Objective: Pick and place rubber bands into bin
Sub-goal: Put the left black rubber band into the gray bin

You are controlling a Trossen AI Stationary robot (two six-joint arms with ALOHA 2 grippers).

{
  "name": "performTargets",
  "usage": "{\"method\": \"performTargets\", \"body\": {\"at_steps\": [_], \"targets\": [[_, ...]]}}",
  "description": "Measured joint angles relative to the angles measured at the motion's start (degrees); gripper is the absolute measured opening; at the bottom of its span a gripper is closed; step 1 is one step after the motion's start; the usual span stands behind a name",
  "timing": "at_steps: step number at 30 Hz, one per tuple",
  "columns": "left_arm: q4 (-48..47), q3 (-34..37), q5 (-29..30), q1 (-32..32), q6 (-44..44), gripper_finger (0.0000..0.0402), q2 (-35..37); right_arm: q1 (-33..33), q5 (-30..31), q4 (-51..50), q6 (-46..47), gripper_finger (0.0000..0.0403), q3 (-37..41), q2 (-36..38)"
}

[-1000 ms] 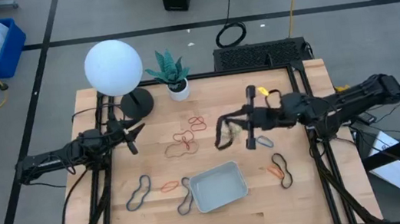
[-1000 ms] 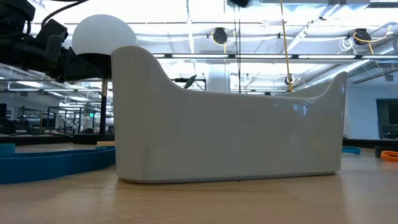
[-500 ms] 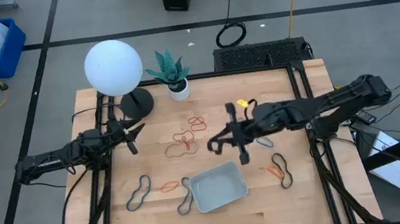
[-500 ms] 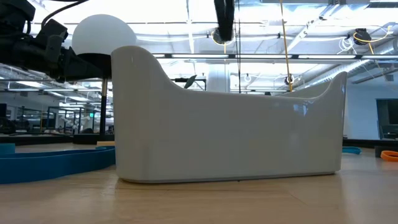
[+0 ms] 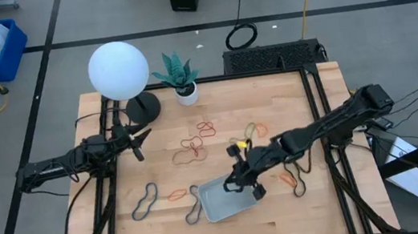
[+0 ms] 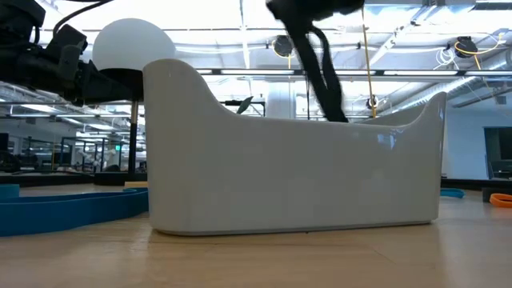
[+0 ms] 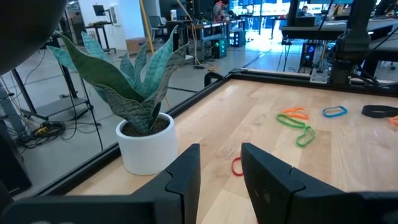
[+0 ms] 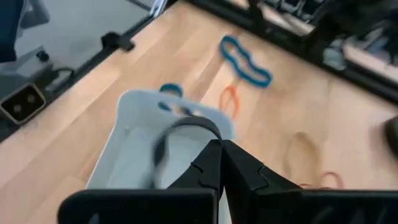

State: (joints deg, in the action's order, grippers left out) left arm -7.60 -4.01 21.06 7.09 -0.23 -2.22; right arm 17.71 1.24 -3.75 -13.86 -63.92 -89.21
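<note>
The right claw hangs over the pale tray near the bench's front edge, its fingers pressed together on a dark rubber band that loops above the tray's floor. More bands lie scattered on the wood — a red cluster at centre, a dark loop at left, an orange one to the tray's right. The left claw waits at the far left beside a globe lamp — fingers slightly spread, holding nothing.
</note>
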Motion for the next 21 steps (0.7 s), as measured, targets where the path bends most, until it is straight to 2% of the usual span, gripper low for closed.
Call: {"method": "performTargets", "body": {"at_steps": [10,21], "targets": [[0.03,0.00,0.02,0.00,-0.43,0.0124,-0.01,0.79,0.12,5.93,2.68,0.0000,5.40,-7.43],[0.06,0.00,-0.02,0.00,-1.68,0.0124,0.00,0.79,0.12,6.05,2.67,0.0007,6.00,-10.98]]}}
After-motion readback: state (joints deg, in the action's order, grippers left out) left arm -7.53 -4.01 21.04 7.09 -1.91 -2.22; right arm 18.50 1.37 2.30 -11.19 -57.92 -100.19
